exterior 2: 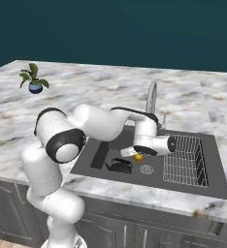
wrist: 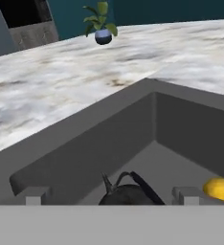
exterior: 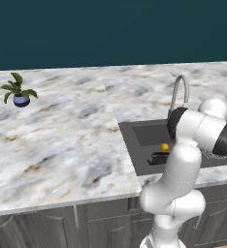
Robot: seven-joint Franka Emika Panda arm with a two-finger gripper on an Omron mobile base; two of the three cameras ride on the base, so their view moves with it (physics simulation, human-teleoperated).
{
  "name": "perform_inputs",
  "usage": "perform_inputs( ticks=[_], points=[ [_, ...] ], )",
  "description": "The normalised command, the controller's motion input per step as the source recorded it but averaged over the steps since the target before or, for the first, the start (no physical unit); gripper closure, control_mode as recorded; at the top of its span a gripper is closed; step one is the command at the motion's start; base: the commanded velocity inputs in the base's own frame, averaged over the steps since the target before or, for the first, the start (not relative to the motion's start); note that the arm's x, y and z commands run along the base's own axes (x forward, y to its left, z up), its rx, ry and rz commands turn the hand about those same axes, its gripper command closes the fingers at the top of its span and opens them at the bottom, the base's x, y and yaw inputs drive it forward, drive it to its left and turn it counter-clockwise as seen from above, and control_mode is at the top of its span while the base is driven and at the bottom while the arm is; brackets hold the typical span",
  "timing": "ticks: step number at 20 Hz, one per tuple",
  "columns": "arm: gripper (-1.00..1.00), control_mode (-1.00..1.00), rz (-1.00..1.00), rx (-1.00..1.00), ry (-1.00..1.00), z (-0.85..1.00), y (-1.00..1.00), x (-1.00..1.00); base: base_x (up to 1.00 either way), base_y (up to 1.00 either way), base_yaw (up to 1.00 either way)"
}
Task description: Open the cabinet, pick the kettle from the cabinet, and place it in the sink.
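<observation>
The kettle [exterior 2: 119, 166] sits upright on the floor of the sink [exterior 2: 97, 154], toward its left end, handle arched on top; that looks like the drop already made, since the fingers [wrist: 111, 195] stand spread wide to either side above it and pinch nothing. In the hand view the kettle [wrist: 128, 192] lies at six o'clock, just below and between the two tips, apart from them as far as I can tell; the arm reaches low over the basin, wrist bent down, which suits a release from close above rather than a toss. Just beside the kettle, at about two o'clock from it in the right base view, lies a small yellow fruit [exterior 2: 138, 157]; whether the two touch I cannot tell. A wire rack [exterior 2: 184, 160] fills the sink's right half. The faucet [exterior 2: 151, 98] curves up from the far rim at twelve o'clock. On the marble worktop [exterior: 57, 140], well apart at ten o'clock, stands a potted plant [exterior: 19, 91]. My guess is the job is all but finished.
</observation>
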Motion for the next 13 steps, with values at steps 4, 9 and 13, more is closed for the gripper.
perform_inputs(
  ticks=[4, 9, 13],
  points=[
    [-1.00, -1.00, -0.02, -0.11, -0.05, 0.36, 0.03, -0.27, 0.00, 0.00, 0.00],
    [-1.00, -1.00, -0.10, -0.08, -0.04, 0.34, 0.05, -0.29, 0.00, 0.00, 0.00],
    [-1.00, -1.00, -0.17, -0.06, 0.00, 0.34, 0.08, -0.26, 0.00, 0.00, 0.00]
  ],
)
